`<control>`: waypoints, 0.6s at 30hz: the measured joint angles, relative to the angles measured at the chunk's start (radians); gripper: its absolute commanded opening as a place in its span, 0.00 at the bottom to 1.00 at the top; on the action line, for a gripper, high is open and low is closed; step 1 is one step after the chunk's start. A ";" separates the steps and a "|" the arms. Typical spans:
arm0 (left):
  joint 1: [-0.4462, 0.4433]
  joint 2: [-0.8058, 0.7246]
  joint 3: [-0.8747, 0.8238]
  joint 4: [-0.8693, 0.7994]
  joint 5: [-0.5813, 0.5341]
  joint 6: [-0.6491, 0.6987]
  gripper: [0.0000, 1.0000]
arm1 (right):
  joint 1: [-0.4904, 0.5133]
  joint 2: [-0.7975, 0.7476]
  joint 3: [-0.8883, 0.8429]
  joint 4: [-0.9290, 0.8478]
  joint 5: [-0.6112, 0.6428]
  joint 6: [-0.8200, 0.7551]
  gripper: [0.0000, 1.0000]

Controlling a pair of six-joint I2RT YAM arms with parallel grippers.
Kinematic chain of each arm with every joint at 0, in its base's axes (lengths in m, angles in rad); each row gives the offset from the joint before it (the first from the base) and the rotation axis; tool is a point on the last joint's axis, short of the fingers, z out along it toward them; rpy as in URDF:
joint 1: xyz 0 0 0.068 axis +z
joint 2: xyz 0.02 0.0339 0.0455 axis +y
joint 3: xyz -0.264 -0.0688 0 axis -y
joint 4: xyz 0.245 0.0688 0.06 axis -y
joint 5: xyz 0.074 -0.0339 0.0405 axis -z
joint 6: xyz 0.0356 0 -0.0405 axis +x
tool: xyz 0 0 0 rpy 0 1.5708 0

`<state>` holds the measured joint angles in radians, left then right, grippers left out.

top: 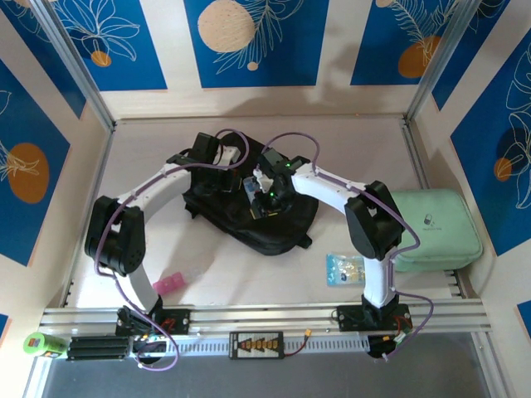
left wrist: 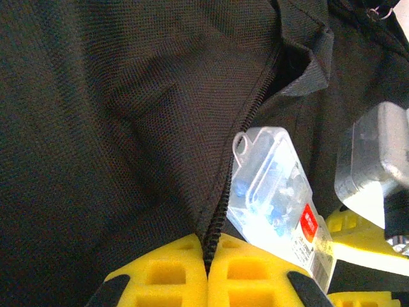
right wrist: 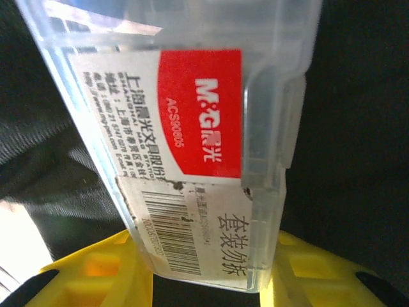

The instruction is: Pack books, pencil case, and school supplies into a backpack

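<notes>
Robot lab: leaf-print panels (top: 282, 50) are walling in a table (top: 357, 141), two arms (top: 158, 184) sitting bolted to its near edge.

Pale counter (top: 249, 286), cream walls, blue panels (top: 294, 58) with white leaves and orange discs, metal corner posts (top: 76, 68), bright even light.

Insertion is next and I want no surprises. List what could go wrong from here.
1. The right gripper pinches the clear plastic box with the red label by one end; smooth plastic may pivot or slip.
2. The left gripper is shut on only the zip edge of the black fabric backpack; if that slips, the backpack could fall shut.
3. The box lies tight against the zip, so it may snag there.
</notes>
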<state>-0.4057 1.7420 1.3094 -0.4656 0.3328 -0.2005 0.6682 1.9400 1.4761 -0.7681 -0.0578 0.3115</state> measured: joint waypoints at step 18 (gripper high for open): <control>0.000 -0.002 -0.007 0.009 0.016 0.016 0.00 | -0.018 0.127 0.238 -0.117 0.000 0.005 0.39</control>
<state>-0.4057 1.7401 1.3022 -0.4568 0.3492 -0.1844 0.6498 2.0666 1.7138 -0.8848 -0.0574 0.3168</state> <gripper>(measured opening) 0.058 0.390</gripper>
